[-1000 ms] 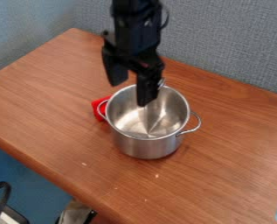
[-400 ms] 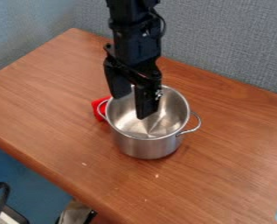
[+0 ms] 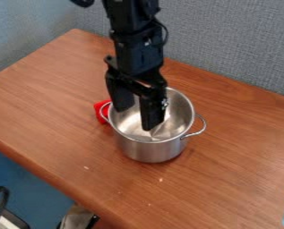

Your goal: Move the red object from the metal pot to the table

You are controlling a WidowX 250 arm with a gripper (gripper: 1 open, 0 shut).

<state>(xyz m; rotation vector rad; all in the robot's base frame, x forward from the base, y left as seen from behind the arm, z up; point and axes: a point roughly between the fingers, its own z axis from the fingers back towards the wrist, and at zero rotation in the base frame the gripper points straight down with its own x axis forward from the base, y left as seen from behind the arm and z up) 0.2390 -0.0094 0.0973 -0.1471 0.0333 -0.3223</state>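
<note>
The end effector (image 3: 138, 112), fingers spread wide and grasping nothing, dips over the metal pot (image 3: 154, 130) on the wooden desk (image 3: 48, 89). A patch of red (image 3: 102, 111) shows just behind the pot's far-left wall; whether this is the red object is unclear. The reach is under way; closing on the piece comes next.

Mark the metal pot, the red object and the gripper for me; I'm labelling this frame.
metal pot (image 3: 156, 148): camera view, on its shiny outer front wall.
red object (image 3: 101, 112): camera view, on the red bit showing left of the pot.
gripper (image 3: 139, 114): camera view, midway between its open fingertips, over the pot's mouth.
</note>
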